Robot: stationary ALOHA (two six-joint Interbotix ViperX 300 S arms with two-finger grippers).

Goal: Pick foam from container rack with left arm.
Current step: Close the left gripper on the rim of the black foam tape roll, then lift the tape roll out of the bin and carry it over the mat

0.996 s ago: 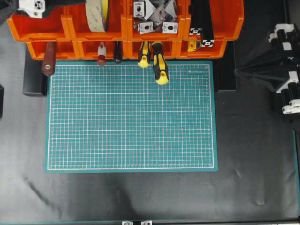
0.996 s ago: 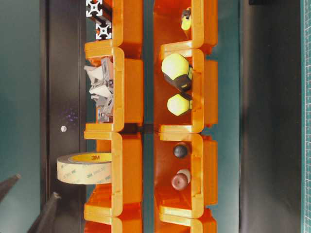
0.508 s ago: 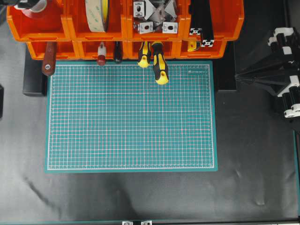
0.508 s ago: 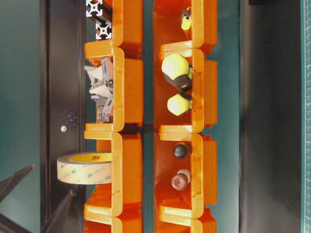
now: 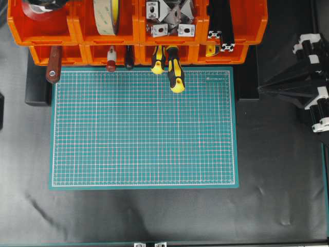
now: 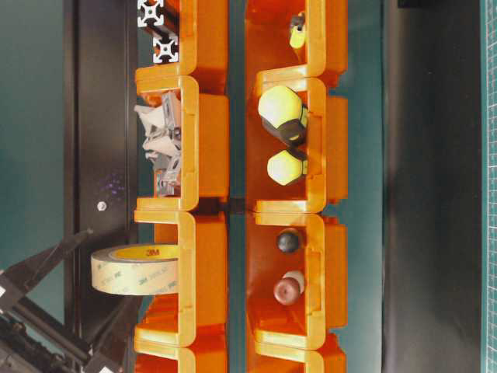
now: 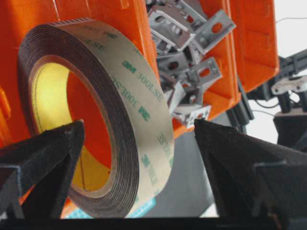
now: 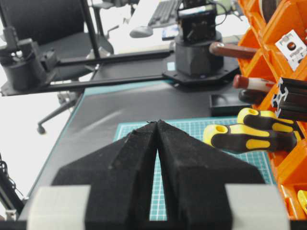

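The foam [image 7: 136,103] is a wide roll with black layers, a cream liner and a yellow core. It stands on edge in an upper bin of the orange container rack [image 5: 77,32], second bin from the left. My left gripper [image 7: 138,123] is open, with one finger on each side of the roll and not touching it. Seen from table level, the foam [image 6: 147,272] sticks out of the container rack [image 6: 203,256], and the left gripper [image 6: 111,268] straddles its outer end. The foam [image 5: 106,15] also shows from overhead. My right gripper [image 8: 157,122] is shut and empty, off at the right.
Metal brackets [image 7: 192,62] fill the bin beside the foam. A red tape roll [image 5: 32,10] lies in the far-left bin. Yellow-black screwdrivers [image 5: 175,72] and a wooden-handled tool [image 5: 53,66] stick out of the lower bins over the green mat [image 5: 144,134]. The right gripper [image 5: 261,88] hovers beside the mat.
My left gripper's fingers have come forward and now flank the foam. Its white part has left the overhead view's top-left corner, uncovering the red tape. The right arm has drifted slightly.
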